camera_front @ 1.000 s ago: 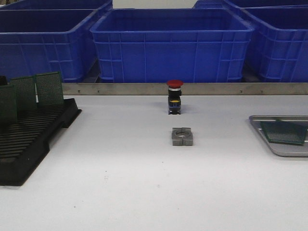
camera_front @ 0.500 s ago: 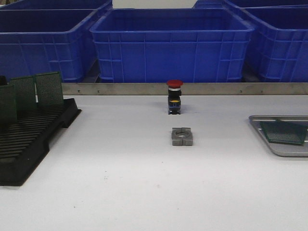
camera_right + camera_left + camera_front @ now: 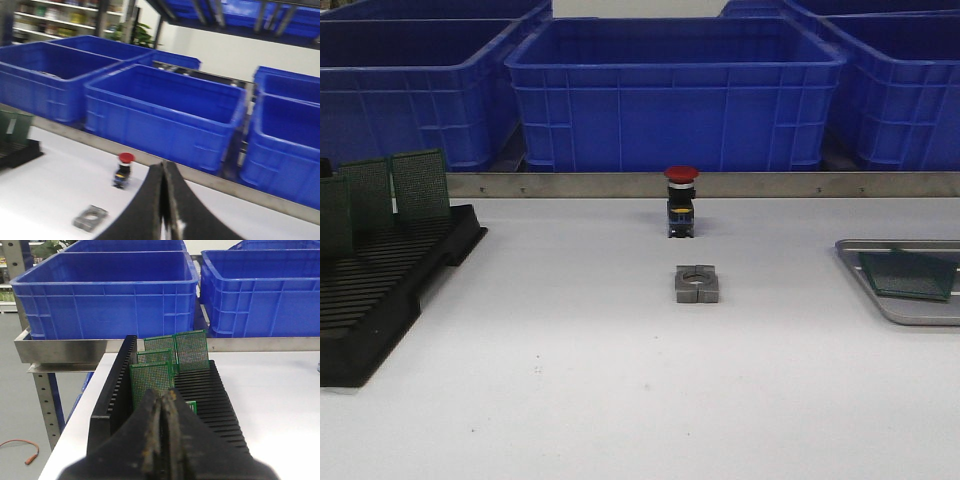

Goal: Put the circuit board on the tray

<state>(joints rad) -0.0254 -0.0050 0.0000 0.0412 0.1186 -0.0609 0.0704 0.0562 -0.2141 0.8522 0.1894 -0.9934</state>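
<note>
The silver-grey tray [image 3: 903, 315] lies at the table's right edge, cut off by the front view. A green circuit board [image 3: 908, 275] lies flat in it. Several more green circuit boards [image 3: 392, 190] stand in the black slotted rack [image 3: 380, 290] at the left; they also show in the left wrist view [image 3: 151, 382]. My left gripper [image 3: 163, 395] is shut and empty, just in front of the rack [image 3: 220, 400] and its nearest board. My right gripper [image 3: 164, 170] is shut and empty above the table. Neither gripper shows in the front view.
A red-topped push button [image 3: 681, 200] and a grey metal block [image 3: 696, 284] stand mid-table; both show in the right wrist view, the button [image 3: 123, 170] and the block [image 3: 90, 218]. Blue plastic bins [image 3: 675, 90] line the back behind a metal rail [image 3: 800, 184].
The board on the tray has not moved and still lies flat. Nothing else on the table has moved.
</note>
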